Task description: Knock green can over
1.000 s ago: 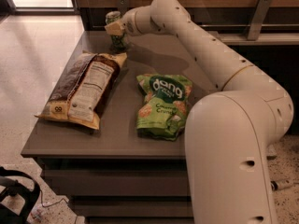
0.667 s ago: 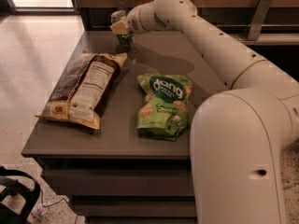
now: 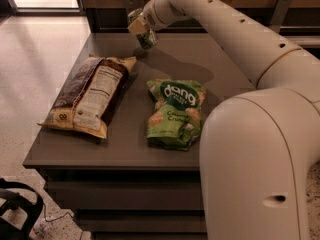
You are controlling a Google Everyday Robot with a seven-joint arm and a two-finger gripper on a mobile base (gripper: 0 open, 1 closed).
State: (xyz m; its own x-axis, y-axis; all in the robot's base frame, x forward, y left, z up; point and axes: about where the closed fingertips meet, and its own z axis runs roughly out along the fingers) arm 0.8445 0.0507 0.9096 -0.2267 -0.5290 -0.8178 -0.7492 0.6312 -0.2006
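Observation:
The green can (image 3: 146, 37) is at the far end of the grey table (image 3: 115, 154), just beyond the top corner of the brown snack bag (image 3: 89, 95). It is tilted, its top leaning left toward the back edge, not upright. My gripper (image 3: 138, 24) is closed on the can's upper part, at the end of my white arm (image 3: 220, 19), which reaches in from the right. I cannot tell whether the can's bottom touches the table.
A green "dang" snack bag (image 3: 175, 114) lies flat in the middle of the table, to the right of the brown bag. A dark wall and wooden panel run behind the table's back edge. My large white arm base (image 3: 260, 169) fills the lower right.
My gripper has shifted right and slightly up at the far end of the table. The can, already held in the gripper before, is still held but now tilted more.

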